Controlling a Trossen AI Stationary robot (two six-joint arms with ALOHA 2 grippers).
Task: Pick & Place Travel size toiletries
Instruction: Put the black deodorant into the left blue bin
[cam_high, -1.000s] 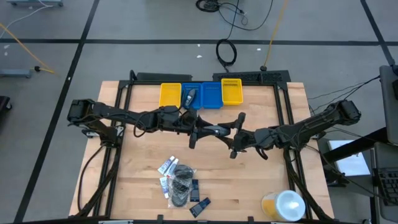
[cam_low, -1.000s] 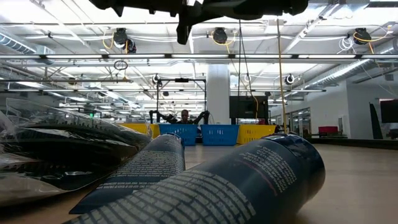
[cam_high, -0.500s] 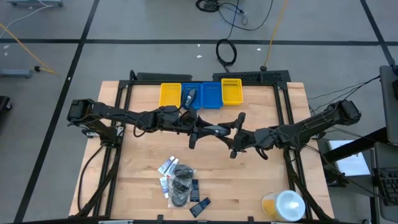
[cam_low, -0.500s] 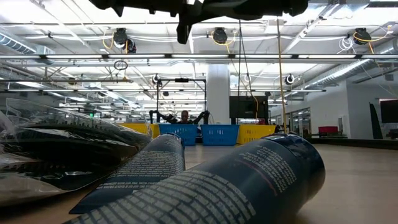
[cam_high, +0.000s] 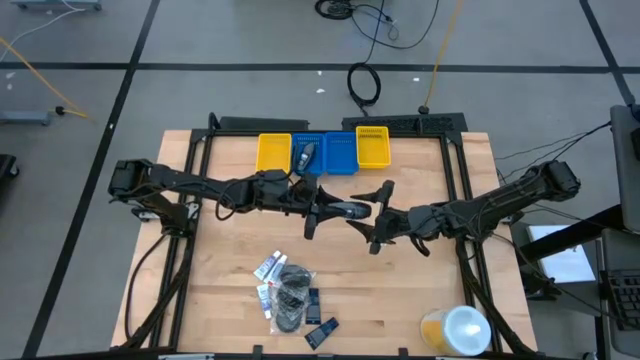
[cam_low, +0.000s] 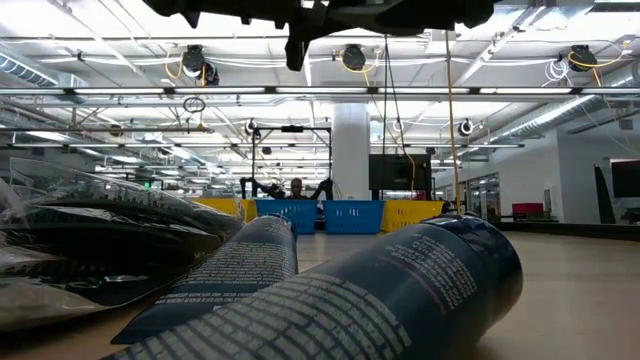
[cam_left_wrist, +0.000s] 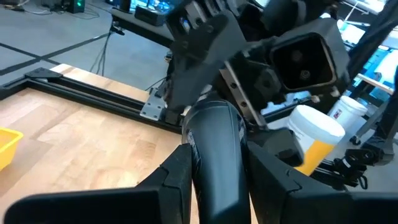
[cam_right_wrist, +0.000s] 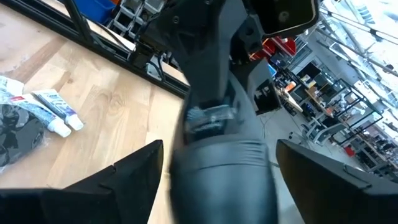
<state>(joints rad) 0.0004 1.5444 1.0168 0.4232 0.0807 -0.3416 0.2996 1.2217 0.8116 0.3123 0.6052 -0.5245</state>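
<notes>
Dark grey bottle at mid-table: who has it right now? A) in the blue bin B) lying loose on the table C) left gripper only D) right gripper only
C: the left gripper has its fingers closed on the dark grey bottle, while the right gripper has its fingers spread wide, clear of the bottle's sides.

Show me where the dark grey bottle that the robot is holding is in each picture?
High view: the dark grey bottle lies mid-table between the two end effectors, nearer than the blue bin.
Low view: not clearly in it; only dark arm parts along the top edge.
Left wrist view: bottom centre, between the left end effector fingers.
Right wrist view: centre, between the spread fingers of the right end effector.
Shared landmark: the wooden table.
</notes>
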